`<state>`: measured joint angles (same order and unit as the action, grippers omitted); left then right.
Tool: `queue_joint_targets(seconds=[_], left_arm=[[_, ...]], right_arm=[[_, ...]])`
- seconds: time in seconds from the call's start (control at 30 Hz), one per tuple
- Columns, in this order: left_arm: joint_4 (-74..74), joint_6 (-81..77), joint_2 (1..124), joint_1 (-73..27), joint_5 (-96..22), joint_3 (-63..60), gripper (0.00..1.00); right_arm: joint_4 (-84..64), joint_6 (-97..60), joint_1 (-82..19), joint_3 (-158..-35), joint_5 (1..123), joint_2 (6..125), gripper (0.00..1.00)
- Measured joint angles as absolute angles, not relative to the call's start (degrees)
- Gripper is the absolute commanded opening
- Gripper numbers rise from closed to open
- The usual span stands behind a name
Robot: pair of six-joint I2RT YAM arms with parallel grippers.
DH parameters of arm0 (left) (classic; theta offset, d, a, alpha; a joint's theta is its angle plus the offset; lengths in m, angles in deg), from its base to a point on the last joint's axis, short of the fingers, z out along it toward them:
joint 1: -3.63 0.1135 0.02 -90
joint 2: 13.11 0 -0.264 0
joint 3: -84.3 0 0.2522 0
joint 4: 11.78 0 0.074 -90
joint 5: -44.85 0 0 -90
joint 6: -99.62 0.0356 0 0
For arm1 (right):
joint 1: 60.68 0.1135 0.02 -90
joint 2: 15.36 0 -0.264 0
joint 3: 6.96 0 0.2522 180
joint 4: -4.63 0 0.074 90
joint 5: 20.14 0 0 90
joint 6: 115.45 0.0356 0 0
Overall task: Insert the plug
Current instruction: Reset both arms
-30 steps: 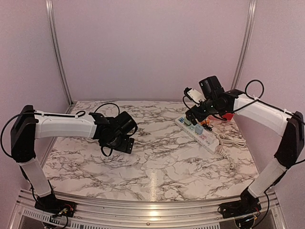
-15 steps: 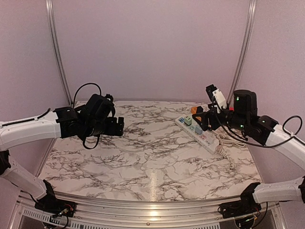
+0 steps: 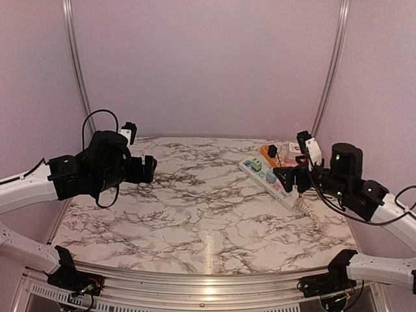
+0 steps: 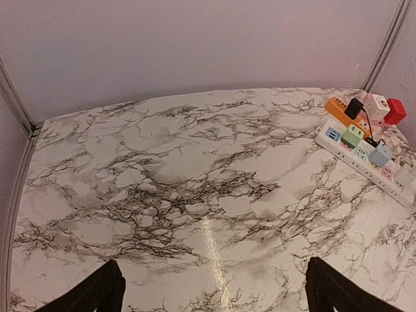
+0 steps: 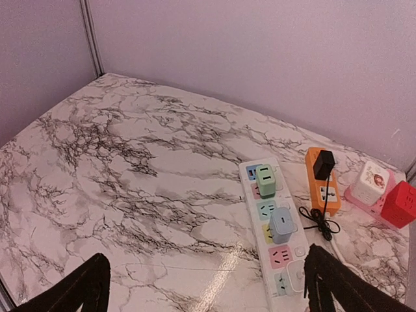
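- Black plug (image 5: 323, 164) stands upright on the far end of the orange strip (image 5: 328, 195), in the far right corner of the marble table (image 5: 130, 195). It looks seated in a socket there, though I cannot tell whether its pins are fully home.
- Its thin cord (image 5: 318, 220) drops off the strip and ends in a small loose coil on the marble, between the orange strip and the white power strip (image 5: 264, 211).
- Seen from the right wrist, the orange strip's long axis runs from near to far, roughly parallel to the white power strip just to its left.
- The white power strip carries a green adapter (image 5: 264, 177) and a blue-grey adapter (image 5: 281, 225). To the right of the orange strip sit a white cube (image 5: 370, 182) and a red cube (image 5: 400, 203).
- The right gripper (image 5: 207, 273) has its fingers spread wide and holds nothing. The plug lies ahead of it and to the right of the gap between the fingers, beyond the near half of the white strip.
- The left gripper (image 4: 214, 286) is also spread wide and empty. It hangs over the left side of the table, well apart from the plug, which shows only at the far right edge of its view.
- The right arm is clearly the nearer one, so any work on the plug probably falls to it. A push or regrip would likely have to come down along the plug's upright axis, with the fingers kept clear of the cord and the neighbouring adapters.
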<state>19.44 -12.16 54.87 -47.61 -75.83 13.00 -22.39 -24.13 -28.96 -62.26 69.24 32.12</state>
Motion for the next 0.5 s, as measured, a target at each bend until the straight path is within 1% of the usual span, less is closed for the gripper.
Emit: queue_joint_targets(seconds=[0.1,0.27,0.5], left_arm=[[17.34,-11.77,52.07,-47.61,-76.90,15.75,0.99],[13.67,-10.92,48.80,-47.61,-78.13,19.14,0.99],[10.67,-10.55,47.94,-47.57,-78.65,19.86,0.99]], right_arm=[[-22.21,-23.43,-28.96,-60.05,71.62,27.82,0.99],[-21.27,-23.50,-28.96,-59.68,76.08,21.87,0.98],[-19.66,-23.56,-28.96,-57.21,80.52,14.00,0.99]])
